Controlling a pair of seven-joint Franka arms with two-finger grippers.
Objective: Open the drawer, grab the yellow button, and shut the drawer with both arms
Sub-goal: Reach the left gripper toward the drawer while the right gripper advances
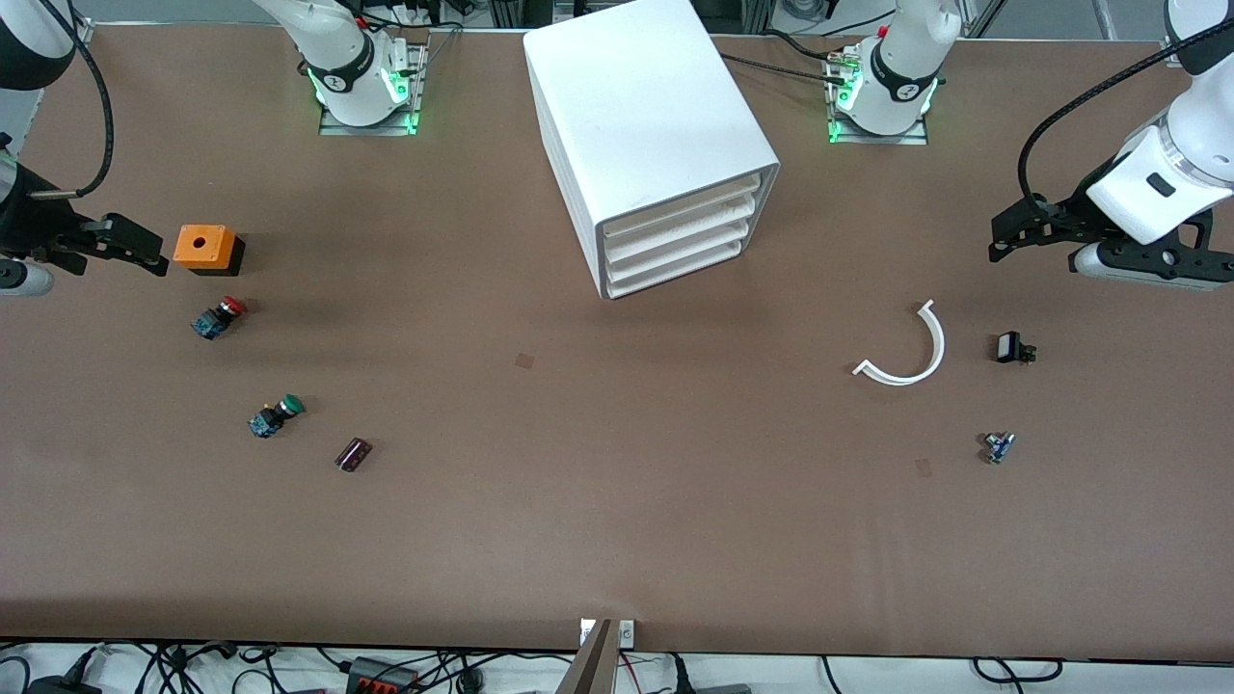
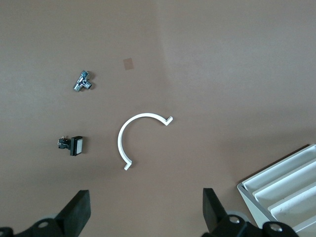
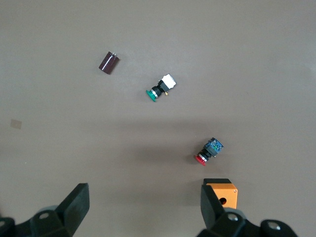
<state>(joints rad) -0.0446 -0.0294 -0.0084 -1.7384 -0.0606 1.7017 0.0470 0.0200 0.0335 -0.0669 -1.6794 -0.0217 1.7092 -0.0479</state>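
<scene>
White drawer unit (image 1: 651, 145), drawers closed.

white drawer unit (image 1: 648, 145), brown table (image 1: 617, 520) (matte)

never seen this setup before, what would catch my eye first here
The white drawer cabinet stands out first, mid-table between the two arm bases, all drawers shut. Next the orange box at the right arm's end, close to the open right gripper, with the red-capped button and green-capped button nearer the camera. The open left gripper hangs above a white curved piece.
</scene>
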